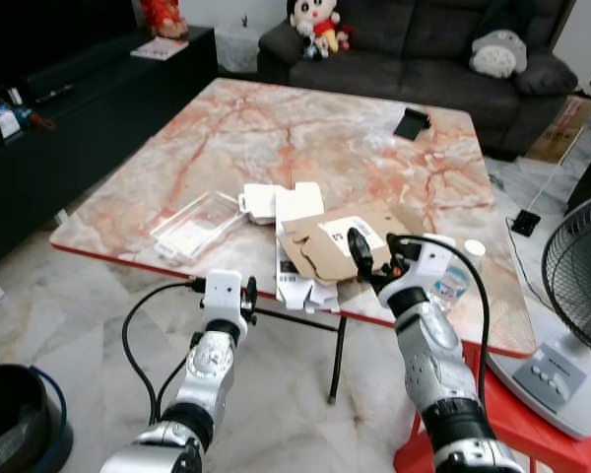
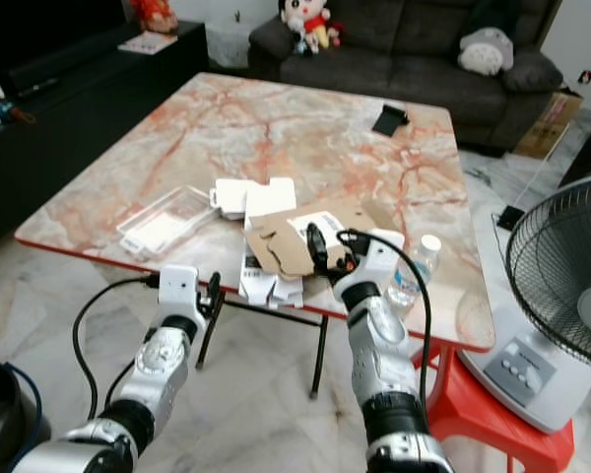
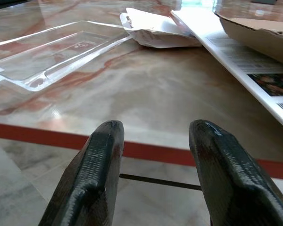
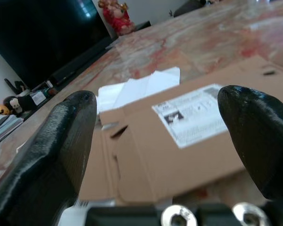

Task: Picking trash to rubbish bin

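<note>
On the table (image 1: 276,128), flattened cardboard (image 1: 320,246) lies at the near edge atop white cartons (image 1: 295,212), with a clear plastic tray (image 1: 197,225) to their left and a bottle (image 2: 414,266) near the near right corner. A dark wallet (image 1: 411,123) sits toward the far right corner. A sofa (image 1: 424,49) stands behind the table, a fan (image 2: 561,286) to its right.

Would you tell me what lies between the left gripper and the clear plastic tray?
Only bare marble tabletop separates the left gripper from the clear plastic tray, seen in the left wrist view.

Far half of the table (image 1: 305,128) lies open; cardboard (image 1: 330,246), papers (image 1: 300,281) and bottle (image 1: 451,286) crowd the near right edge.
</note>
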Tool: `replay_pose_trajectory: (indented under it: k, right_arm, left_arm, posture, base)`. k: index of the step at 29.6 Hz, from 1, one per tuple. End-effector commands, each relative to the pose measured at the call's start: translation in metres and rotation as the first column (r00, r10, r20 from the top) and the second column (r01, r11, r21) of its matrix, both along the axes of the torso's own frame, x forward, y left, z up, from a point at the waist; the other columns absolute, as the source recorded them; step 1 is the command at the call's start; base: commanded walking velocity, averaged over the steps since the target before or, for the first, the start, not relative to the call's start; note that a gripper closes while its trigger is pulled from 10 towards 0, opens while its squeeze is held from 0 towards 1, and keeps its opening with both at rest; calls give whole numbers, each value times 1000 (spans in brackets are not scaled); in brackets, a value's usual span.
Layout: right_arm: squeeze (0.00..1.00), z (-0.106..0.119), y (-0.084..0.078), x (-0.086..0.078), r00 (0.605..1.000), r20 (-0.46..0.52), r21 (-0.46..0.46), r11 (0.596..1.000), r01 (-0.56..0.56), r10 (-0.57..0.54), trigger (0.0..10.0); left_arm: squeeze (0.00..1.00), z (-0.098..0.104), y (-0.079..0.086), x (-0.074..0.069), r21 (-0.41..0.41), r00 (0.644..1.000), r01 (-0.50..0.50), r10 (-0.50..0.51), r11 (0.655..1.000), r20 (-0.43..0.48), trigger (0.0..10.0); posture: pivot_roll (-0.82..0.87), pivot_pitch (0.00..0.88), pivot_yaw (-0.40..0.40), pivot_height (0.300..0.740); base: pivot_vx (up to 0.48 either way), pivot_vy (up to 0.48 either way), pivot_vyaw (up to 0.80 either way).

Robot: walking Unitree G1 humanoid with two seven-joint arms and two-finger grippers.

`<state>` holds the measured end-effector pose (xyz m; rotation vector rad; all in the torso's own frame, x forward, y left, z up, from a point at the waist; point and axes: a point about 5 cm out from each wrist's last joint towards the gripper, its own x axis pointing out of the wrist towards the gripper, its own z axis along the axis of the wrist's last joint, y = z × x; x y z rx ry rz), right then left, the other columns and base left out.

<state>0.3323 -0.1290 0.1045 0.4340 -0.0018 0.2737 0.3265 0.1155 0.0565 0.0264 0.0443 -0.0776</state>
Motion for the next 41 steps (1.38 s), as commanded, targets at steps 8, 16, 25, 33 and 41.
replay_pose_trajectory:
  k: [8, 16, 25, 33, 41]
  right_arm:
    - [0, -5, 8, -11, 983, -185, 124, 992, 10, 14, 10000]
    - [0, -9, 7, -10, 947, -320, 235, 969, 81, -1, 10000]
    - [0, -10, 7, -10, 925, -380, 306, 945, 115, 11, 10000]
    - [0, -10, 10, -9, 913, -407, 348, 928, 132, 23, 10000]
    - [0, -10, 18, -6, 911, -409, 359, 926, 115, 46, 10000]
  left_arm:
    - [0, -6, -4, -3, -7, 1000, 8, -8, 1000, -28, 10000]
    - [0, -7, -4, -4, -9, 999, 11, -11, 1000, -38, 10000]
    - [0, -7, -4, -4, -9, 999, 13, -14, 1000, -39, 10000]
    - [0, -6, -6, -3, -10, 999, 22, -22, 1000, -36, 10000]
    - [0, -6, -5, -3, -9, 999, 21, -22, 1000, -35, 10000]
  posture:
    - [-105, 43, -79, 740]
    - [-103, 39, -80, 740]
    - [-97, 26, -77, 740]
    - [-96, 21, -72, 740]
    - [-84, 16, -71, 740]
  base:
    - [0, 0, 0]
    - [0, 0, 0]
    - [0, 0, 0]
    - [0, 0, 0]
    - [0, 0, 0]
